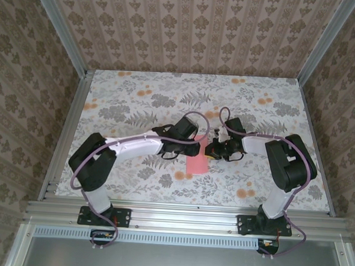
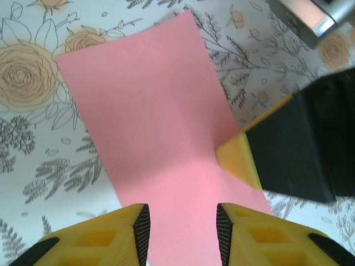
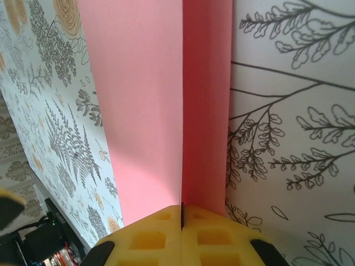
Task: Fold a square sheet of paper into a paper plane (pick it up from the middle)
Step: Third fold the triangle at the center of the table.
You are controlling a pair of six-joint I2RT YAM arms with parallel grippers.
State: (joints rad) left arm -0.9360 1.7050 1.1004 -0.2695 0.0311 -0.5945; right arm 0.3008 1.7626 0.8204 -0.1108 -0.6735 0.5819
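Walls [image 1: 190, 25] on three sides papered in beige-brown damask stripes; aluminium frame posts [image 1: 59, 26] at back corners; tabletop [image 1: 108, 86] covered in white floral print, grey ferns and leaves, orange flowers [image 1: 145, 92]; aluminium rail [image 1: 184, 216] along near edge; grey metal panel [image 1: 176, 259] below it; light even, soft, shadows faint.

Sheet of paper [image 1: 196, 165] lay on the bench [image 1: 137, 106], midway between the two arms. Left end effector [image 2: 182, 223] stood over its far end, fingers straddling it; right end effector [image 3: 182, 215] pinched its right edge.
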